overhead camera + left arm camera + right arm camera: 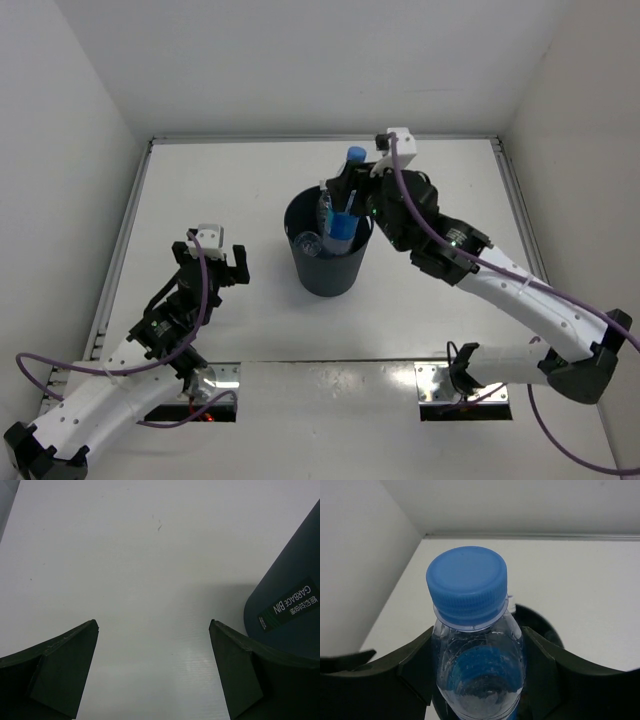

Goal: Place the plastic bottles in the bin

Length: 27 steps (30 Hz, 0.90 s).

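— Where are your grippers?
— My left gripper (pixel 152 625) is spread wide above the table (pixel 450 200), toward its left edge (the bin (pixel 330 275) just beside it). Farther out, my right gripper (pixel 350 195) clamps the blue-capped bottle (pixel 477 665), its lower end in the bin.

1. The tabletop (pixel 230 180) is white and bare-surfaced, with white walls (pixel 70 150) closing its left, far and right edges.
2. The bin (pixel 330 275), round and dark, stands upright near the tabletop's middle, well apart from every edge.
3. At the near edge lie a left plate (pixel 222 376) and a right plate (pixel 440 381), both of shiny metal.
4. A few small dark marks (pixel 159 527) speckle the surface left of the bin.
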Tool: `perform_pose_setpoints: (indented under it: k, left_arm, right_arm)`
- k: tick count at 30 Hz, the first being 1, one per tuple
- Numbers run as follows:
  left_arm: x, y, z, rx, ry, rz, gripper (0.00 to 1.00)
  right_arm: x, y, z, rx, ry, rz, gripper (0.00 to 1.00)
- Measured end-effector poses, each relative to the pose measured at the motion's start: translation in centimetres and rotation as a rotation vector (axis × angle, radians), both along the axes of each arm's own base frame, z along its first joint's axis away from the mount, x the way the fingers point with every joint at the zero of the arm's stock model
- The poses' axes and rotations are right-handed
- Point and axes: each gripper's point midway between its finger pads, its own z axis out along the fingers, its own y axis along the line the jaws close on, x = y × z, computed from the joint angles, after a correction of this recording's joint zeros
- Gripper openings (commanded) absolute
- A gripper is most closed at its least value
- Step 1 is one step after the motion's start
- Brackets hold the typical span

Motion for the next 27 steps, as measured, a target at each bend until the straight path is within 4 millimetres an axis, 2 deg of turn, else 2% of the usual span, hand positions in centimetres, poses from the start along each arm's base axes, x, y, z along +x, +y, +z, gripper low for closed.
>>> perform_pose_setpoints:
  k: [2, 6, 8, 9, 15, 18, 20, 22, 24, 27]
  left_arm:
    - [0.0, 0.0, 0.0, 0.0, 0.0, 0.0, 1.0]
    - [0.0, 0.0, 0.0, 0.0, 0.0, 0.0, 1.0]
    - [0.0, 0.0, 0.0, 0.0, 0.0, 0.001, 1.0]
    - [0.0, 0.0, 0.0, 0.0, 0.0, 0.001, 1.0]
    - [0.0, 0.0, 0.0, 0.001, 0.0, 0.001, 1.0]
    - [0.0, 0.0, 0.0, 0.001, 0.0, 0.001, 1.0]
    - [0.0, 0.0, 0.0, 0.001, 0.0, 0.001, 1.0]
    - [0.0, 0.0, 0.0, 0.001, 0.0, 0.001, 1.0]
    - [0.0, 0.0, 0.0, 0.001, 0.0, 0.001, 1.0]
    - [0.0, 0.0, 0.0, 0.001, 0.0, 0.001, 1.0]
  right_arm:
    - [-0.8, 0.9, -1.5, -0.04, 0.013, 0.034, 0.07]
    - [-0.3, 1.2, -5.1, -0.108, 0.065, 0.039, 0.11]
    - [0.0, 1.7, -6.3, -0.117, 0.082, 0.047, 0.23]
    - [0.0, 1.9, -6.5, -0.118, 0.085, 0.054, 0.35]
    - [0.7, 2.9, -7.9, -0.105, 0.136, 0.122, 0.66]
    - [1.2, 3.2, -9.1, -0.108, 0.174, 0.144, 0.68]
    - [1.0, 3.2, -11.5, -0.16, 0.241, 0.158, 0.68]
    - [0.8, 3.0, -13.6, -0.211, 0.295, 0.161, 0.75]
    - [0.6, 2.6, -14.2, -0.241, 0.315, 0.158, 0.8]
    - [0.6, 2.1, -13.7, -0.264, 0.319, 0.142, 0.92]
